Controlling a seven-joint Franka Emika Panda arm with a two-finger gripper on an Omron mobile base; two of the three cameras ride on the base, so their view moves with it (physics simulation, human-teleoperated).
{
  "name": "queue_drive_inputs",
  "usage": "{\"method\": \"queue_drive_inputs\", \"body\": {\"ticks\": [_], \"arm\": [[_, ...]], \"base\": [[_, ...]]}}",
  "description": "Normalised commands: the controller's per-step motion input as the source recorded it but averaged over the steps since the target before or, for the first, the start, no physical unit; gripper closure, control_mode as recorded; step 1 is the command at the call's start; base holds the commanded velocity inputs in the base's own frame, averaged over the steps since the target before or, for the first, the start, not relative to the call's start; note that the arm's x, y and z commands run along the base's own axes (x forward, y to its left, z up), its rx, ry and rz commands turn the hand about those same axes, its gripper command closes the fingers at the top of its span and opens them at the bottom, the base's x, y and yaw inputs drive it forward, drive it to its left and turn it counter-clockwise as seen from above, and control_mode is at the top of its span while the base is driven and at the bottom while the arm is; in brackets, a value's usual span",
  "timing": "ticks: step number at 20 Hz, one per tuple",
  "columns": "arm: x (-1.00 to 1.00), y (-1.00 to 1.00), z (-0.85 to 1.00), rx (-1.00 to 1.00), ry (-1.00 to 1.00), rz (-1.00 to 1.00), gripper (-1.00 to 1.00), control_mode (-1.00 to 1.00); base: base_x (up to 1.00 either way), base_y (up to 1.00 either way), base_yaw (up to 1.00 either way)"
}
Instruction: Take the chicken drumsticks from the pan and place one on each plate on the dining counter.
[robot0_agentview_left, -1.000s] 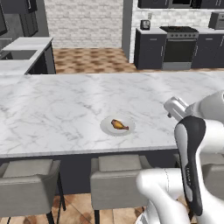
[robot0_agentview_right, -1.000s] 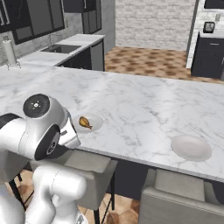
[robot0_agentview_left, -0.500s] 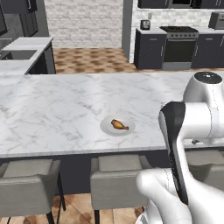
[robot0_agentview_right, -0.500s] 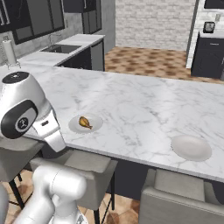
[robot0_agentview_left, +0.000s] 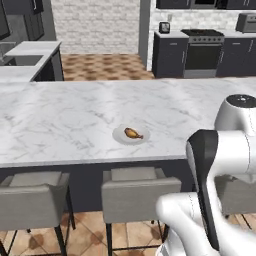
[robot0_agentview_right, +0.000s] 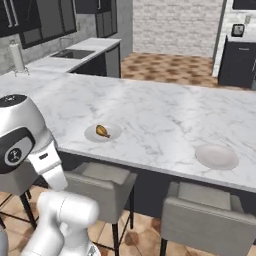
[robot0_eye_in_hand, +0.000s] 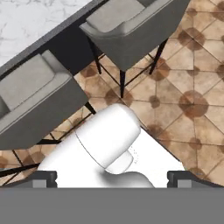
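Your fingers (robot0_eye_in_hand: 112, 179) stand wide apart with nothing between them; their two dark tips sit at the bottom corners of the hand view, pointing down over the tiled floor (robot0_eye_in_hand: 197, 109) and the grey stools (robot0_eye_in_hand: 131, 26) tucked against the dining surface.

On that long marble surface (robot0_agentview_left: 65, 125), one chicken drumstick (robot0_agentview_left: 133, 133) lies on a pale round plate (robot0_agentview_left: 120, 136), near the stool-side edge. From the right base view you see the same drumstick (robot0_agentview_right: 102, 131) on its plate (robot0_agentview_right: 91, 134), and a second plate (robot0_agentview_right: 216, 156) well apart from it along the same edge, with nothing on it.

Across the floor, a dark stove (robot0_agentview_left: 202, 50) stands against the back wall, and a marble worktop with a sink (robot0_agentview_right: 75, 54) runs off to the left. You cannot make out the pan from here.
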Motion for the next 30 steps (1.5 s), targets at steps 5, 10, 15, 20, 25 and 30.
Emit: {"method": "queue_drive_inputs", "body": {"ticks": [5,10,15,20,25,30], "arm": [[0.0,0.0,0.0,0.0,0.0,0.0,-1.0,1.0],[0.0,0.0,0.0,0.0,0.0,0.0,-1.0,1.0],[0.0,0.0,0.0,0.0,0.0,0.0,-1.0,1.0],[0.0,0.0,0.0,0.0,0.0,0.0,-1.0,1.0],[0.0,0.0,0.0,0.0,0.0,0.0,-1.0,1.0],[0.0,0.0,0.0,0.0,0.0,0.0,-1.0,1.0]], "base": [[-0.7,-0.48,0.0],[-0.51,-0.89,-0.07],[-0.04,-1.0,-0.17],[0.02,-1.0,-0.19],[0.2,-1.0,-0.24],[0.51,-1.0,-0.36]]}}
